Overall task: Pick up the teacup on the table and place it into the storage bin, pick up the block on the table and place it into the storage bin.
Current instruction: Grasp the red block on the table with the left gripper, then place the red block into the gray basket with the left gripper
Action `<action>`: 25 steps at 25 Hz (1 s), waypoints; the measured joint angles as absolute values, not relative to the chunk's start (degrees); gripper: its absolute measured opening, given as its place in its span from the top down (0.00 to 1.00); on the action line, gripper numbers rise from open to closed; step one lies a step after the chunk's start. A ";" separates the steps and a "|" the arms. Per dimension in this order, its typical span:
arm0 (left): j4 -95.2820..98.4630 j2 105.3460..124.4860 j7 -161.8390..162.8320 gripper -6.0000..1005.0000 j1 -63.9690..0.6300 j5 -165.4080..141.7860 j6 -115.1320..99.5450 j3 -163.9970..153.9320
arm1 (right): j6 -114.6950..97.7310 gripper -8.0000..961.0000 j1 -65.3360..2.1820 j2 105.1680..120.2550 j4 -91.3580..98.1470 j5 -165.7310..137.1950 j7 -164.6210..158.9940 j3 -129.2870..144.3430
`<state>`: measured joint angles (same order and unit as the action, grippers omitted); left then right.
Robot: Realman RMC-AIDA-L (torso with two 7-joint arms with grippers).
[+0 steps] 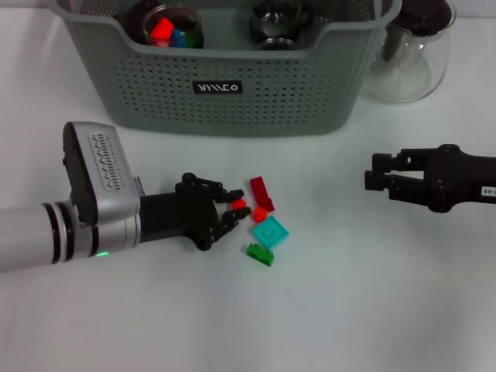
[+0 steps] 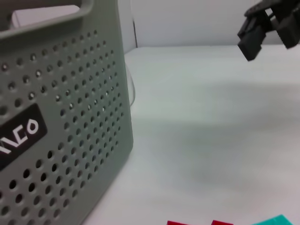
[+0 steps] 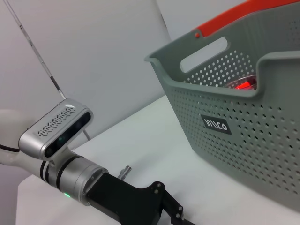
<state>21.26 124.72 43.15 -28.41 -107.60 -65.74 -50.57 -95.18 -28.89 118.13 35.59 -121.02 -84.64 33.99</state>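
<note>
The grey-green storage bin (image 1: 225, 85) stands at the back of the white table; its perforated wall (image 2: 61, 140) fills the left part of the left wrist view. Inside it are a clear glass teacup (image 1: 275, 23) and a glass cup (image 1: 170, 27) holding coloured blocks. My left gripper (image 1: 235, 204) lies low in front of the bin, open, its fingertips on either side of a small orange-red block (image 1: 239, 204). Right beside it lie a dark red block (image 1: 261, 191), another orange-red one (image 1: 260, 215), a teal one (image 1: 269, 232) and a green one (image 1: 260, 254). My right gripper (image 1: 370, 180) hovers open, well to the right.
A clear glass teapot (image 1: 411, 58) with a black lid stands right of the bin. An orange-red handle (image 3: 243, 14) shows along the bin's rim in the right wrist view. Bare white table stretches between the blocks and the right gripper.
</note>
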 joint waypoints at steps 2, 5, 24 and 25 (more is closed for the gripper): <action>21.70 124.72 44.02 0.75 -28.26 -107.57 -65.93 -50.56 | -95.18 0.55 -28.85 118.13 35.59 -121.03 -84.64 33.99; 22.80 124.60 46.38 0.79 -27.96 -107.58 -66.18 -50.55 | -95.18 0.55 -28.84 118.10 35.59 -121.02 -84.64 33.99; 49.25 120.07 88.87 0.79 -28.78 -100.40 -106.77 -28.83 | -95.14 0.55 -29.03 117.91 35.59 -121.03 -84.57 34.36; 50.70 119.55 92.28 0.79 -30.13 -99.77 -105.41 -28.43 | -95.14 0.55 -29.06 117.92 35.59 -121.02 -84.57 34.40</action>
<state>50.70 119.55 92.28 -30.13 -99.77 -105.41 -28.43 -95.14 -29.06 117.92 35.59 -121.02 -84.57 34.40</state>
